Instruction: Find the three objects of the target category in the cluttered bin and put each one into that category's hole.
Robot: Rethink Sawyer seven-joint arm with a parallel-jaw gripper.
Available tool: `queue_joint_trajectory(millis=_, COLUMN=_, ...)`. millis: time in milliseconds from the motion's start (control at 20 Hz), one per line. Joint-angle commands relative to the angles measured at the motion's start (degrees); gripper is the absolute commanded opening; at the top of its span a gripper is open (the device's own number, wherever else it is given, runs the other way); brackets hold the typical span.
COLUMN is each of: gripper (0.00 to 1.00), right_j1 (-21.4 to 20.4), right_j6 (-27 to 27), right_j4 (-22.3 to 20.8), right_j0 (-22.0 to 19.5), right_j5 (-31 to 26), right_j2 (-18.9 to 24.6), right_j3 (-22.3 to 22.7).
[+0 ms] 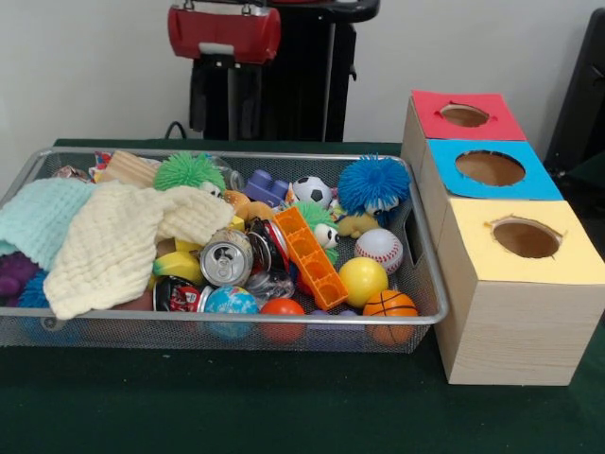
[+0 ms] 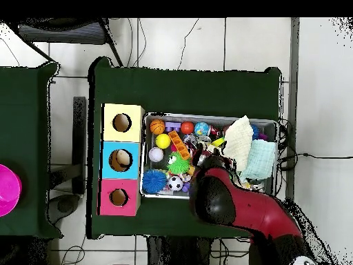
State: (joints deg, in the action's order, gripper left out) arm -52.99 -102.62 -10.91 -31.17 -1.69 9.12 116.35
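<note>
The wire mesh bin (image 1: 236,320) sits on the green table, full of toys; it also shows in the overhead view (image 2: 207,116). The hole (image 1: 464,115) in the red-topped box is at the far end of the box row, and shows in the overhead view (image 2: 118,197). In the bin lie a soccer ball (image 1: 311,191), a baseball (image 1: 379,249), a yellow ball (image 1: 363,280), a basketball (image 1: 389,305), a drinks can (image 1: 226,260) and an orange brick (image 1: 310,257). The red arm (image 1: 224,33) hangs above the bin's far side. My gripper (image 1: 230,99) is dark against the pedestal and unclear.
A blue-topped box (image 1: 490,167) and a yellow-topped box (image 1: 526,238) stand in line with the red one, right of the bin. A pale yellow cloth (image 1: 123,241) and a mint cloth (image 1: 43,218) cover the bin's left half. Blue (image 1: 373,183) and green (image 1: 187,172) spiky balls lie at the back.
</note>
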Motion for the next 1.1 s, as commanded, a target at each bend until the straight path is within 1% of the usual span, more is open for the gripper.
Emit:
queue_joint_trajectory(millis=50, gripper=1.00, right_j1=5.34, right_j6=-15.25, right_j4=3.14, right_j0=3.36, right_j5=8.97, right_j2=-2.18, right_j3=3.66)
queue_joint_trajectory(millis=300, gripper=1.00, right_j1=8.61, right_j6=-15.50, right_j4=3.98, right_j0=4.08, right_j5=13.98, right_j2=-3.19, right_j3=4.04)
queue_joint_trajectory(millis=450, gripper=1.00, right_j1=10.08, right_j6=-14.74, right_j4=4.71, right_j0=4.28, right_j5=15.78, right_j2=-3.46, right_j3=3.13)
queue_joint_trajectory(millis=550, gripper=1.00, right_j1=10.66, right_j6=-13.80, right_j4=4.76, right_j0=3.87, right_j5=15.92, right_j2=-3.11, right_j3=2.25)
queue_joint_trajectory(millis=700, gripper=1.00, right_j1=11.15, right_j6=-12.56, right_j4=4.65, right_j0=3.93, right_j5=16.49, right_j2=-3.72, right_j3=1.37)
queue_joint_trajectory(millis=950, gripper=1.00, right_j1=12.12, right_j6=-11.15, right_j4=3.72, right_j0=3.46, right_j5=17.59, right_j2=-3.73, right_j3=-0.53)
queue_joint_trajectory(millis=1100, gripper=1.00, right_j1=11.78, right_j6=-10.41, right_j4=3.42, right_j0=3.46, right_j5=17.01, right_j2=-4.39, right_j3=-1.03)
